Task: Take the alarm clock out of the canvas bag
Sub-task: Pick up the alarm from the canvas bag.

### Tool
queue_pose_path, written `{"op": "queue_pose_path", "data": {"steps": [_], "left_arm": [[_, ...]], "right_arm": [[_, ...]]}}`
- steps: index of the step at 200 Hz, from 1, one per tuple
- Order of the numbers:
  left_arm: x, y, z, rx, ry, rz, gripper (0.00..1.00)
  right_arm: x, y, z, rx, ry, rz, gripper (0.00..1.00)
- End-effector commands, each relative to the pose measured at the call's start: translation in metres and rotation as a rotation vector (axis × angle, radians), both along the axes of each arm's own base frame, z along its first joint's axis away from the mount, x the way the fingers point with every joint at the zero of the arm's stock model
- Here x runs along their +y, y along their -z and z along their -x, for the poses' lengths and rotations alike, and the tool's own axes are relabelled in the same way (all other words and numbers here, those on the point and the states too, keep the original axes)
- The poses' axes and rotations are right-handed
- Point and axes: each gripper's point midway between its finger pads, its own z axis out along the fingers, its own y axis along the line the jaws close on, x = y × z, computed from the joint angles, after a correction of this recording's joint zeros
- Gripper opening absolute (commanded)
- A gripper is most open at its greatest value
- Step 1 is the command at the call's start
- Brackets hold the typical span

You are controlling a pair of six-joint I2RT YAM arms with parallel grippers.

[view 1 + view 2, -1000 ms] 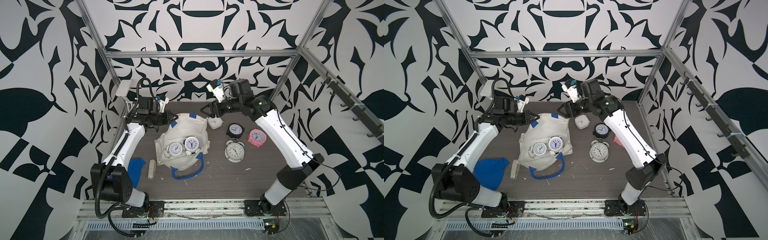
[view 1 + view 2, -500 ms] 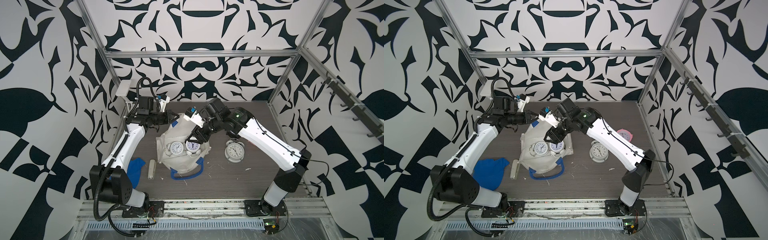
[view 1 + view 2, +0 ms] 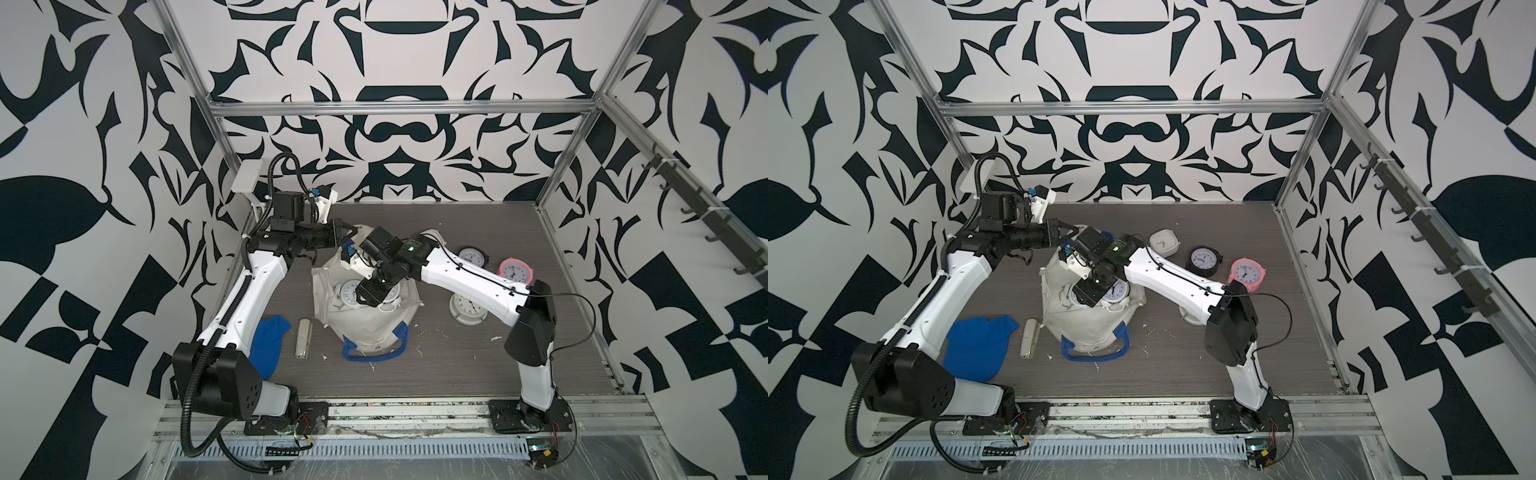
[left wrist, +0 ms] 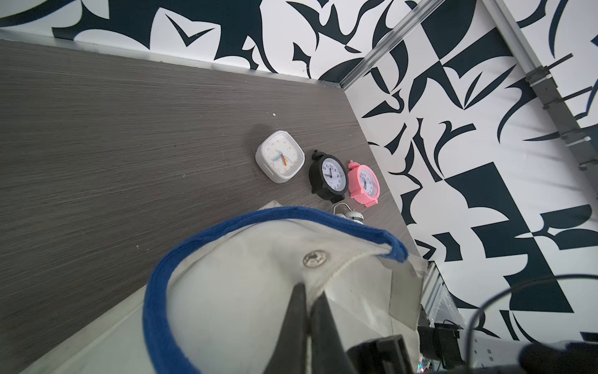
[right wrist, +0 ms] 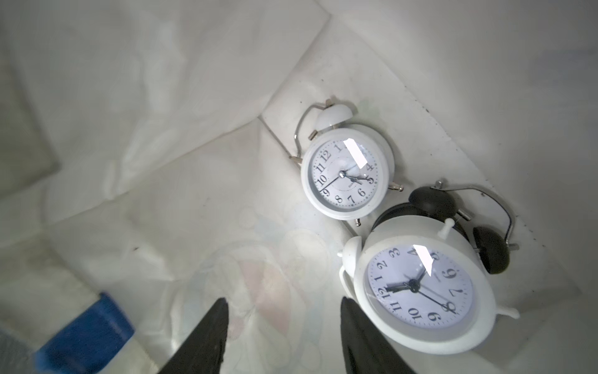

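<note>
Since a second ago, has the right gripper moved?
Yes. The right gripper has swung from beside the square clock at the table's back, toward the left arm and down into the bag mouth, farther from the pink clock.

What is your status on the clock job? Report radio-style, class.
Left gripper shut on canvas bag rim. Right gripper open inside bag, empty, beside big white clock. Small white clock nearby; black clock partly hidden behind the big one.
</note>
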Motion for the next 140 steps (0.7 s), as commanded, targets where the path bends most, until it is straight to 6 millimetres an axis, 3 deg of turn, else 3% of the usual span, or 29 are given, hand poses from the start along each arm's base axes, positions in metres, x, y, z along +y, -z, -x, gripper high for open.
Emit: {"op": "queue_pose_path", "data": {"steps": [1, 59, 95, 140], "left_arm": [[-0.001, -0.040, 0.005, -0.129, 0.010, 0.040, 0.00], [0.002, -0.032, 0.004, -0.149, -0.001, 0.024, 0.00], [0.001, -0.029, 0.005, -0.141, 0.005, 0.022, 0.00], [0.000, -0.031, 0.011, -0.161, 0.028, 0.016, 0.00]], "right_arm": [[0.001, -0.027, -0.022, -0.139, 0.079, -0.007, 0.60], [-0.013, -0.002, -0.051, -0.170, 0.246, 0.064, 0.69], [-0.032, 0.013, -0.068, -0.142, 0.362, 0.088, 0.73], [-0.046, 0.022, -0.077, -0.135, 0.434, 0.101, 0.87]]}}
